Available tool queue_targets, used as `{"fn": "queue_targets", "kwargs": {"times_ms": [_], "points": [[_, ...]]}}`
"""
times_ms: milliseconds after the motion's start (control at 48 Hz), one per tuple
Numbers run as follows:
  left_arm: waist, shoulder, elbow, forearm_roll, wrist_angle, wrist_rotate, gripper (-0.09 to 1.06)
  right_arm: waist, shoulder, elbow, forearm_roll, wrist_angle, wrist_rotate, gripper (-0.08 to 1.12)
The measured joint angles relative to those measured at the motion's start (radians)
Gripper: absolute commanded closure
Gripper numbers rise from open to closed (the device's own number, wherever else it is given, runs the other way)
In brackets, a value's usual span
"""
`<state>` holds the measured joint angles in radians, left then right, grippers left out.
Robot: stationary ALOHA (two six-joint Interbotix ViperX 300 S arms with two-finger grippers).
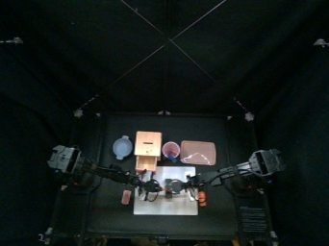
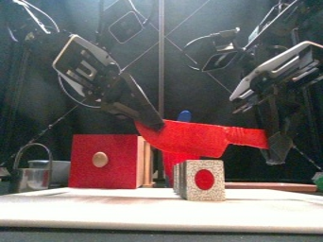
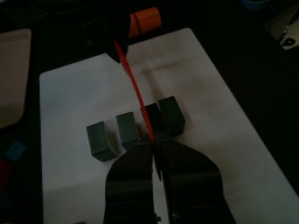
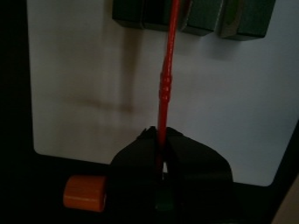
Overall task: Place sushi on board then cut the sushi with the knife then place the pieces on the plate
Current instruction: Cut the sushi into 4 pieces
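- Left gripper [image 3: 155, 150]: its jaws are clenched on one end of the thin red toy knife [image 2: 202, 137], and the blade runs straight out ahead of them over the white cutting board [image 3: 222, 96].
- Just beyond those jaw tips lies the toy sushi roll of dark green blocks [image 3: 131, 129], flat on the board. Four blocks show, with the knife edge lined up on the seam between the two middle blocks.
- I can't tell whether the blade is touching the seam or hanging just above it.
- From the front, the near end of the roll shows a speckled face with a red centre, directly under the knife.
- Right gripper [image 4: 165, 133]: its jaws are shut tight on the ribbed handle, and the knife points away from them toward the blocks in the middle of the board.
- A small orange toy cylinder [image 4: 84, 191] sits just beside the right jaws, off the board's edge and clear of the cut.
- By my reading this is the cutting step, so both ends should press down together with the blade level and square to the roll. If it tilts, the edge could ride onto a block and shove it aside.
- The flat pink tray [image 1: 197, 151] waits well beyond both jaws, behind the board, with no pieces on it yet.
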<state>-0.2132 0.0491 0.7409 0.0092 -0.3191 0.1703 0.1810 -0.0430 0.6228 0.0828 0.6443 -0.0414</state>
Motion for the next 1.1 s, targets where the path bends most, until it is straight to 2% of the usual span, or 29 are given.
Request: {"fn": "queue_targets", "kwargs": {"times_ms": [208,479,1104], "points": [[-0.011,0.037,0.0,-0.008,0.0,0.0,0.67,0.003,0.0,0.008,0.063,-0.005,0.0,0.71],[-0.006,0.074,-0.008,-0.011,-0.003,-0.002,0.67,-0.003,-0.026,0.035,0.069,-0.015,0.0,0.71],[-0.008,0.081,-0.017,-0.011,-0.003,-0.002,0.67,0.0,-0.029,0.06,0.11,-0.043,0.0,0.71]]}}
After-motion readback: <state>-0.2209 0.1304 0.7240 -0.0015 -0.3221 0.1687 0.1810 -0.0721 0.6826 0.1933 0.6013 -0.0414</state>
